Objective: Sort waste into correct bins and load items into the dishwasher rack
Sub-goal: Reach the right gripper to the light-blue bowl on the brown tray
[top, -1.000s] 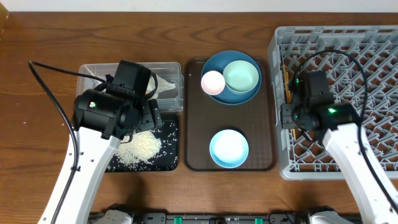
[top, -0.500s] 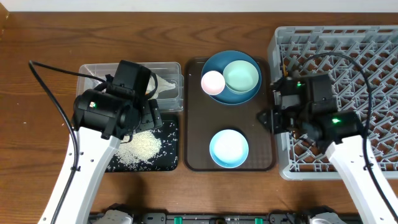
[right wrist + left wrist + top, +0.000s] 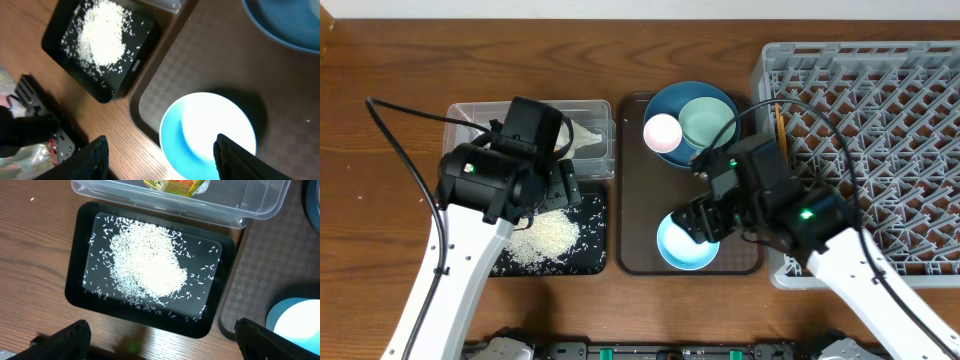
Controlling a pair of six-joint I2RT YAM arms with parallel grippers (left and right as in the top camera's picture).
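While I watch the overhead view, the right gripper hangs over the small light blue bowl, which sits at the lower end of the brown serving tray in the middle of the frame. On the right wrist camera its fingers stand wide apart at the bottom edge, either side of the bowl's near rim, with nothing between them; I cannot tell whether they touch the bowl. At the upper end of the same tray the large dark blue bowl holds the small mint green bowl and the pale pink cup side by side. The grey dishwasher rack fills the right of the frame, and I make out thin wooden chopsticks along its left edge, though I cannot tell whether both are there. The left gripper hovers above the flat black tray at the lower left; its fingers are spread far apart and hold nothing. Loose white rice lies heaped in the tray's centre, with stray grains around it. Just above, touching the tray's upper edge, sits the clear plastic tub, with the green-yellow snack wrapper inside and, from overhead, the crumpled white tissue at its right end.
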